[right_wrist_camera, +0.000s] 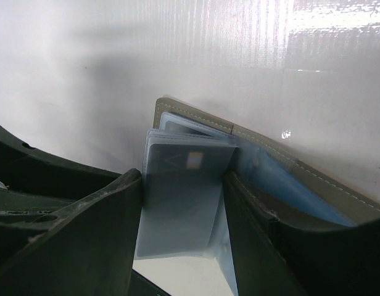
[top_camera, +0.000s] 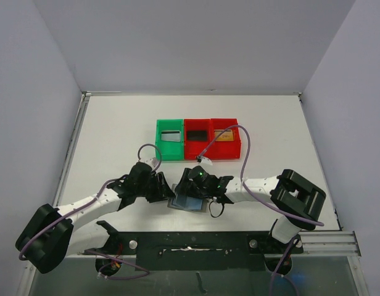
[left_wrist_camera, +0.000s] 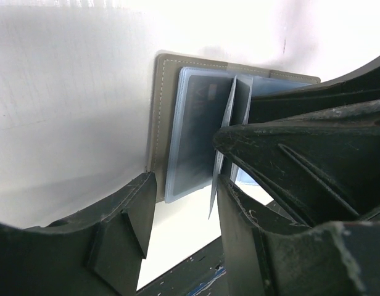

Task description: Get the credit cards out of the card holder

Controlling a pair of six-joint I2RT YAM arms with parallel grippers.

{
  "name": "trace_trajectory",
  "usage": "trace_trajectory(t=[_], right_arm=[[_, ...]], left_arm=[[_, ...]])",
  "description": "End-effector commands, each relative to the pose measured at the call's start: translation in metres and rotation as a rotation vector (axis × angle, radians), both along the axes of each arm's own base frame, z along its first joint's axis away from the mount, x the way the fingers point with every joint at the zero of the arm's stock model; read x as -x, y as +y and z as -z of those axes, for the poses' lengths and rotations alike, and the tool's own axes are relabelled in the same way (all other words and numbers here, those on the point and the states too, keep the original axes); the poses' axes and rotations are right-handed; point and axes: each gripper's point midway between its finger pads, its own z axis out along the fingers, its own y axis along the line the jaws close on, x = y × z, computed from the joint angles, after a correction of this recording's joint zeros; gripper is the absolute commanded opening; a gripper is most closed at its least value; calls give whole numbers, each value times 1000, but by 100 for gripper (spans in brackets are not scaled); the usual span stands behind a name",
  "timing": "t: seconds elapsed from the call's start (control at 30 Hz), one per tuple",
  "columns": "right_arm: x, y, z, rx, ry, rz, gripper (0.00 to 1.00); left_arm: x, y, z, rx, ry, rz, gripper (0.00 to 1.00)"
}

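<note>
The left gripper [left_wrist_camera: 185, 188] stands half open around the sleeve edges of the holder [top_camera: 189, 203], which lies open on the table [top_camera: 116, 142] between both arms. The right gripper [right_wrist_camera: 182, 180] stands half open around several sleeves, one with a grey card [right_wrist_camera: 187, 213] inside. Extraction looks barely begun; next the left must likely catch that card's edge and slide it free.

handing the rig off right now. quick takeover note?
Left claw: jaws apart around the card holder's sleeve pages, no grip visible.
Right claw: half open around several pages, one with a grey card inside.
Card holder lies open on the table between both claws.
Done: holder opened.
Left: slide the cards out of the sleeves; that grey card is not out yet.
</note>
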Motion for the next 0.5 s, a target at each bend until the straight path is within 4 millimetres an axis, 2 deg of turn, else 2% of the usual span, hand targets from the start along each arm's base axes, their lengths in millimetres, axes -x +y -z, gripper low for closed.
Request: trace_trajectory(t=[0.0,0.47], right_arm=[[19,-20,33,83,92,-10,52],[17,-15,26,56,80,-26,56]], left_arm=[[-11,-4,-8,16,-55,-14,42],[-9,-16,-7,32,-55,60,41]])
